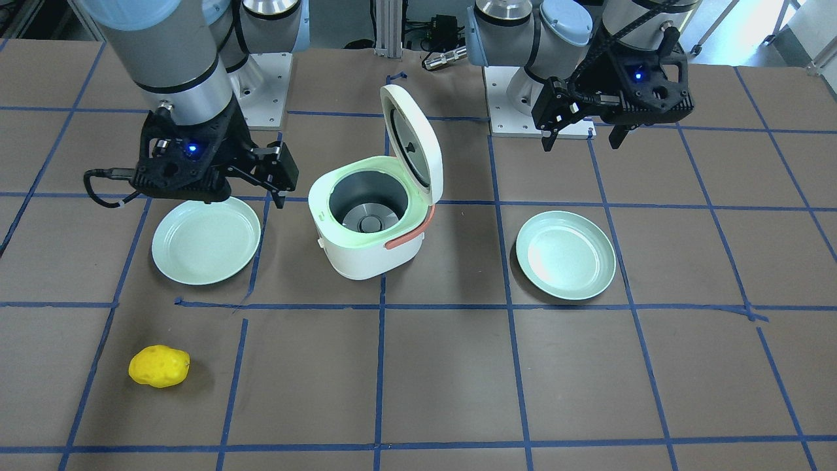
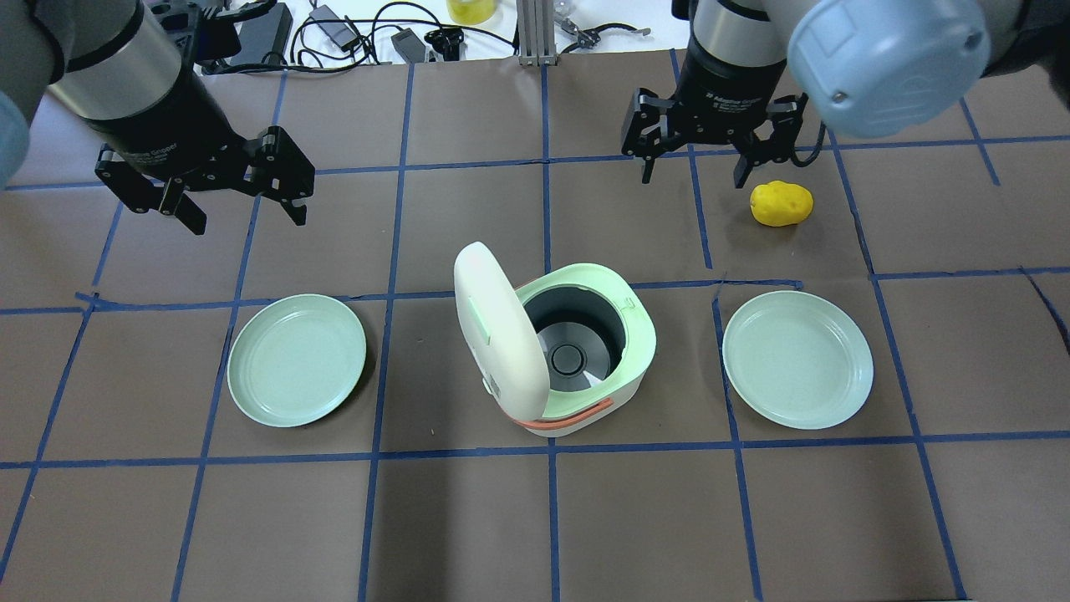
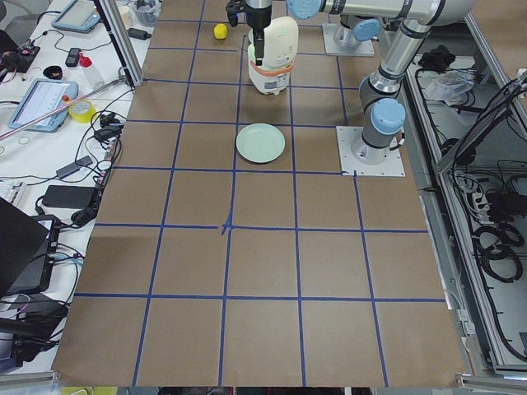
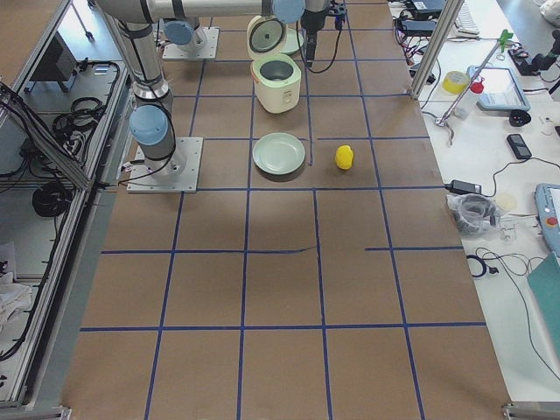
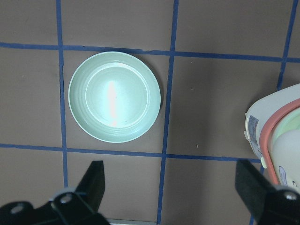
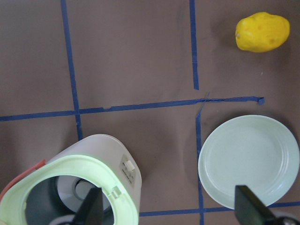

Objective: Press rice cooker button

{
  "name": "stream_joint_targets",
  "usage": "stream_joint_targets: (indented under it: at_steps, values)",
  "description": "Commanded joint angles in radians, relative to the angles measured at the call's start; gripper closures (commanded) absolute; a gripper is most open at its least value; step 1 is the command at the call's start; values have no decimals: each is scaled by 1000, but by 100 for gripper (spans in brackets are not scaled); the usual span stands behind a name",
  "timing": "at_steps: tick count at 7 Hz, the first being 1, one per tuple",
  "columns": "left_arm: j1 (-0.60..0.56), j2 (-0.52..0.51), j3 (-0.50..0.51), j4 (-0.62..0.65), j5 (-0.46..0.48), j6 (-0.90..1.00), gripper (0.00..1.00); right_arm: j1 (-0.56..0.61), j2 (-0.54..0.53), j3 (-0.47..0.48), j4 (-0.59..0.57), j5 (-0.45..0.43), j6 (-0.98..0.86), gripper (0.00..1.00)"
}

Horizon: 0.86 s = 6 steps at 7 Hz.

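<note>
L gripper (image 2: 247, 213) jaws apart, aloft; R gripper (image 2: 692, 177) likewise

A white, rounded plastic rice cooker (image 2: 639, 339) with a pale green top rim stands upright between the two claws, nearer the robot's base than either and touching neither. It is below and to the left of the right claw (image 2: 692, 177) in the overhead view, and to the right of the left claw (image 2: 247, 219). Its white oval lid (image 2: 497, 326) stands open and almost vertical on the left claw's side. The grey metal inner pot (image 2: 577, 334) is empty. A salmon-coloured handle (image 1: 413, 234) lies folded against the rim. The small white button (image 6: 127, 165) sits high on the wall facing the right claw's side, unpressed by any finger.
</note>
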Motion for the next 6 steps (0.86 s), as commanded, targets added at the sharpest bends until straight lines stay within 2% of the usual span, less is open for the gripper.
stream_joint_targets:
  at_steps: [1, 6]
  values:
    - [0, 0, 0, 0, 0, 0, 0, -71, -13, -1, 6, -15, -120, 0]
    - [0, 0, 0, 0, 0, 0, 0, -71, -71, 4, 64, -15, -120, 0]
